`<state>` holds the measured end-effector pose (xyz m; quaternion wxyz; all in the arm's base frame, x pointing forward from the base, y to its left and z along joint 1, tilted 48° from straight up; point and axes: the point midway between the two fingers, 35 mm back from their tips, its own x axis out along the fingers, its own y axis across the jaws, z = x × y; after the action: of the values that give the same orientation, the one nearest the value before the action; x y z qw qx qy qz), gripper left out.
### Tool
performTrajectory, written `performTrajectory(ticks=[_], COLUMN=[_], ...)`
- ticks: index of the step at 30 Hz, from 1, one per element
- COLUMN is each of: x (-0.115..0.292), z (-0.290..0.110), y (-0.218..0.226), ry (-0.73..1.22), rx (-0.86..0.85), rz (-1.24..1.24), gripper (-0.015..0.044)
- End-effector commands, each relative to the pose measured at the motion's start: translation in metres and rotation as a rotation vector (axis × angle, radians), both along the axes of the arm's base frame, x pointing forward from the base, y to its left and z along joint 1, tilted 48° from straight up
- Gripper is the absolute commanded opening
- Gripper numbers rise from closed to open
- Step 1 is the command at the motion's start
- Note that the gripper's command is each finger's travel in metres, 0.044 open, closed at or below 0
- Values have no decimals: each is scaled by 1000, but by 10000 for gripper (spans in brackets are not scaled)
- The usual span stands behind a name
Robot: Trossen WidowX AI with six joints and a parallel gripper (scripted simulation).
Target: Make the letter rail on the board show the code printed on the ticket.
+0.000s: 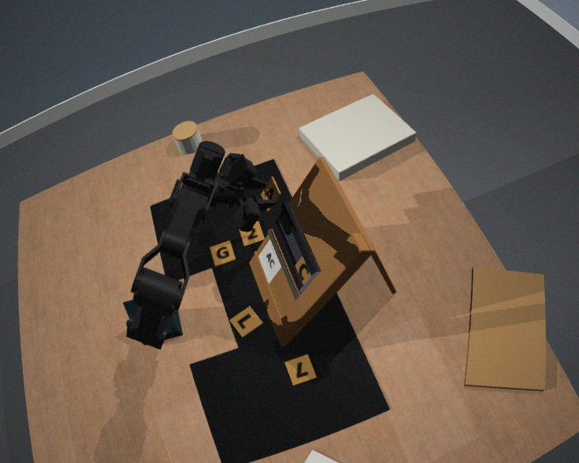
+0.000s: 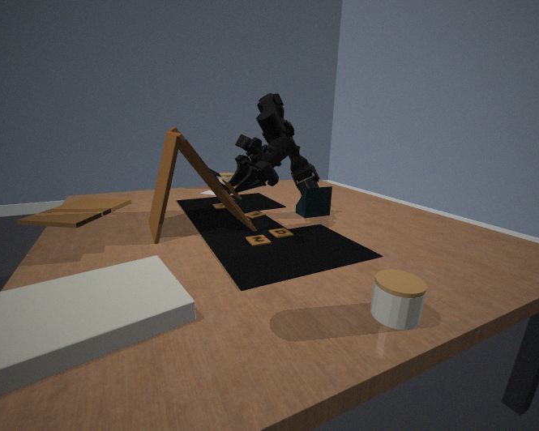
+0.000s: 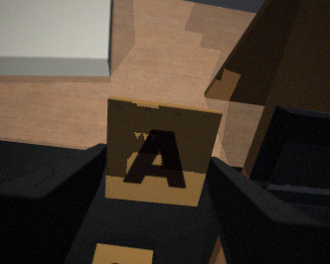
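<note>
My gripper (image 1: 265, 195) (image 2: 228, 181) (image 3: 158, 157) is shut on the tan tile A (image 1: 270, 189) (image 3: 160, 156), held upright between both fingers. It hangs close to the upper, open end of the dark letter rail (image 1: 288, 232) (image 3: 297, 154) on the slanted wooden board (image 1: 332, 218) (image 2: 200, 168). Tile C (image 1: 303, 271) sits in the rail at its lower end. The white ticket (image 1: 270, 259) beside the rail reads AC. Loose tiles 2 (image 1: 252, 235) (image 2: 258, 240), G (image 1: 222, 252) (image 2: 280, 232), L (image 1: 245, 320) and 7 (image 1: 299, 369) lie on the black mat (image 1: 279, 412) (image 2: 306, 259).
A white flat box (image 1: 357, 131) (image 2: 74, 300) (image 3: 49, 35) lies beyond the board. A round jar with a tan lid (image 1: 186, 137) (image 2: 398, 298) stands near the counter edge behind the arm. A flat cardboard sheet (image 1: 506, 328) (image 2: 74, 211) lies at the far side.
</note>
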<state>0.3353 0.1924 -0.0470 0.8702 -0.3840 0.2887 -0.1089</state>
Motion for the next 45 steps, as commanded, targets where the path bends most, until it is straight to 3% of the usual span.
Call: performTrajectory(ticks=[1, 45], x=[0, 1], z=[3, 19], y=[-1, -16], ry=[1, 2], rx=[4, 2], rz=[4, 4], gripper=[0, 0])
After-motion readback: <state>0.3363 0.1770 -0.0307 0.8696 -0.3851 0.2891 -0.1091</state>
